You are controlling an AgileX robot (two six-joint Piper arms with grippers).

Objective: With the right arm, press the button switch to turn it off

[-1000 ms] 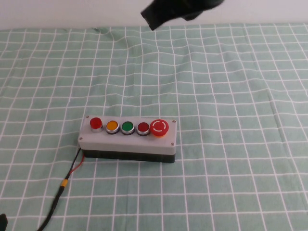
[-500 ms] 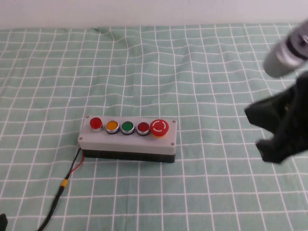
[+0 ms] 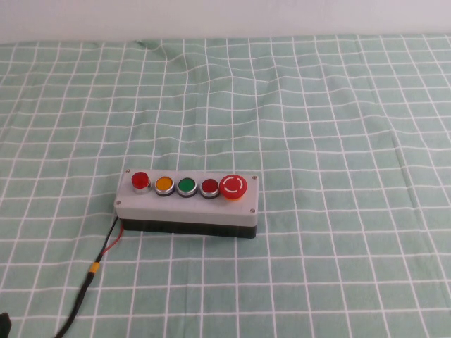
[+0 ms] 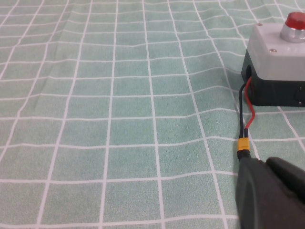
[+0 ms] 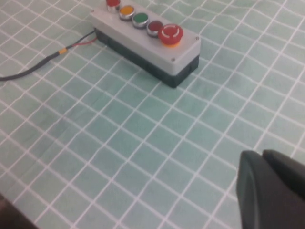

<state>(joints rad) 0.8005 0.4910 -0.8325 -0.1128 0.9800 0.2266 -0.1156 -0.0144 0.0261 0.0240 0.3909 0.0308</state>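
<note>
The button switch [image 3: 187, 208] is a grey box on a black base, lying on the green checked cloth left of centre. Its bright red end button [image 3: 140, 180] is at the box's left end, beside orange, green and darker red buttons and a large red mushroom button [image 3: 234, 186]. Only the tip of my left gripper shows in the high view, at the bottom-left corner. In the right wrist view my right gripper [image 5: 262, 155] is shut and empty, well away from the box [image 5: 147, 40]. In the left wrist view my left gripper [image 4: 266, 162] is shut and empty, close to the box's cable and its red-button end [image 4: 294, 21].
A black cable with a yellow connector [image 3: 94, 268] and red wire runs from the box's left end to the front edge of the table. The green checked cloth [image 3: 317, 127] covers the whole table, with slight wrinkles at the back.
The right arm swept from the top of the high view down the right side and has left that view. The box has not moved.
</note>
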